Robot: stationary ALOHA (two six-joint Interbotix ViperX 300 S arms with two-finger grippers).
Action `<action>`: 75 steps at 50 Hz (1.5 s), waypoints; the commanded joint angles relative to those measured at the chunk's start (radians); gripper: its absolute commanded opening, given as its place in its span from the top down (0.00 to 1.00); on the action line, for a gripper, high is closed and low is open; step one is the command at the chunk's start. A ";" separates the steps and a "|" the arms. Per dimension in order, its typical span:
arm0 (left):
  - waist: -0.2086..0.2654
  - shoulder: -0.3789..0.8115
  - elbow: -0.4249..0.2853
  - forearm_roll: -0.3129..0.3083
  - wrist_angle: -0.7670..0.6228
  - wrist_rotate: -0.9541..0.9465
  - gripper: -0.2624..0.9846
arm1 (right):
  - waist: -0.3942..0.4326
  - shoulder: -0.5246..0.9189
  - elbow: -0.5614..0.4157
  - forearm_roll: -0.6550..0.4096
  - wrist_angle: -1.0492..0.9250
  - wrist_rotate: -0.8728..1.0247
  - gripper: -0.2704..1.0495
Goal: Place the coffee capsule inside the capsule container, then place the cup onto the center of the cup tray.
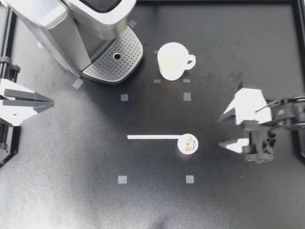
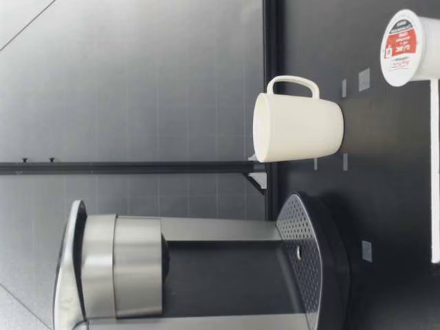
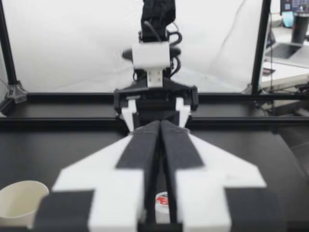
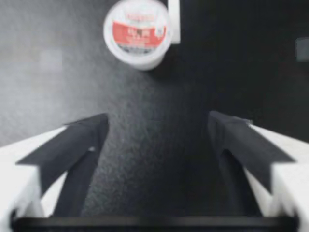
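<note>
start layout, nothing gripped.
small white coffee capsule with red-and-white foil lid upright on matte black table, at the end of a thin white strip; well ahead of right gripper, fingers spread wide. left gripper at the table's left edge, fingers pressed together, holding nothing. white ceramic cup with handle upright on the table, just beside the perforated metal cup tray of the silver coffee machine.
</note>
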 commanded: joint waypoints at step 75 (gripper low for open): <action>0.000 0.008 -0.054 -0.002 -0.006 0.044 0.71 | 0.051 0.357 -0.196 -0.017 -0.163 -0.021 0.05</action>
